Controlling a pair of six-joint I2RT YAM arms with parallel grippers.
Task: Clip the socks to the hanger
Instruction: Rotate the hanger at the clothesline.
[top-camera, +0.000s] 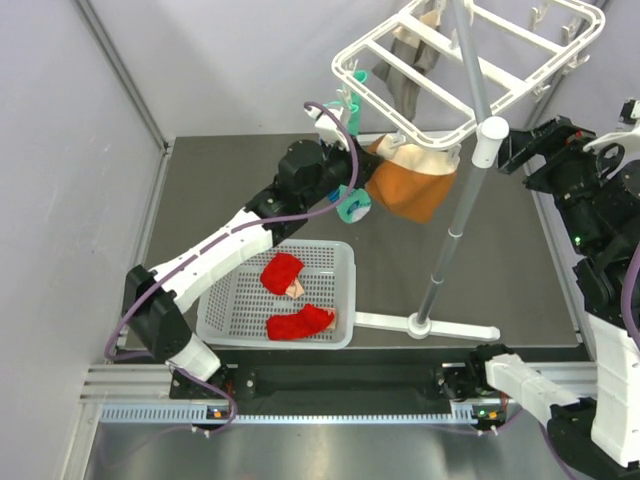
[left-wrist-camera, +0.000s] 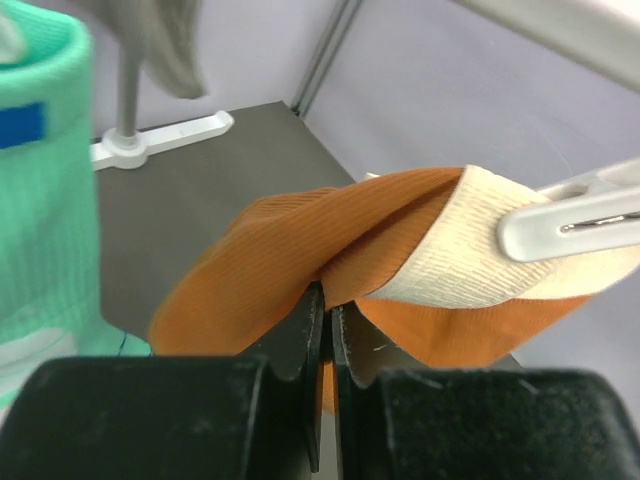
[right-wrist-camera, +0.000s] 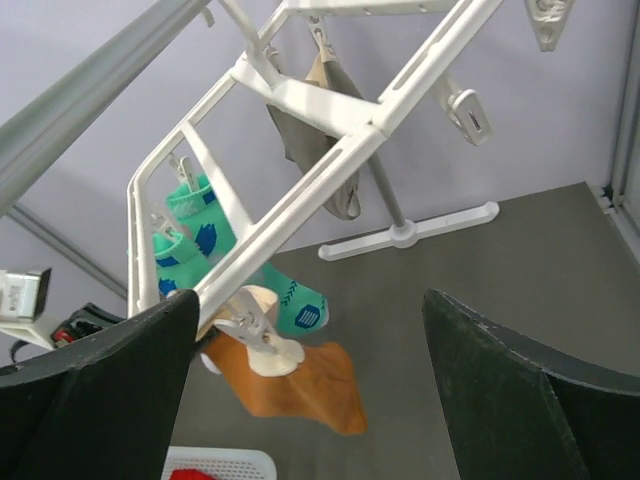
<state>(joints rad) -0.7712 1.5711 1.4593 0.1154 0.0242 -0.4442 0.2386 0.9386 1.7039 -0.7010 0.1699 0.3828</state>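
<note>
- Left arm (top-camera: 230, 245): rising from its base at the near-left corner, bending sharply just above it. The forearm is reaching diagonally over the worktop toward the hanger's left end.
- Left gripper (left-wrist-camera: 328, 305): clenching. Its black fingers (left-wrist-camera: 300, 335) are pressing together on a fold of the orange sock (left-wrist-camera: 270, 260).
- Orange sock: hanging over the middle of the worktop. A white clip (left-wrist-camera: 570, 222) is biting its cream cuff.
- Basket (top-camera: 345, 300): sitting close to the near edge, left of centre, partly under the left forearm.
- Red socks (top-camera: 282, 272): two, lying loose inside the basket, one behind the other, clipped to nothing.
- Mint socks (right-wrist-camera: 205, 235): dangling from clips at the frame's left end, just beside the orange sock.
- Hanger (top-camera: 400, 112): white frame riding tilted above the far half of the worktop. Its grey pole (top-camera: 462, 205) is slanting down to a white foot (top-camera: 430, 325), which is resting near the near edge just right of the basket.
- Beige socks (right-wrist-camera: 320, 140): hanging from a clip further inside the frame.
- Right arm (top-camera: 600, 250): standing along the right edge, with its wrist turning left toward the pole.
- Right gripper (right-wrist-camera: 310, 300): released, fingers (right-wrist-camera: 530, 400) spreading wide and gripping nothing. It is facing the frame's underside, apart from it.
</note>
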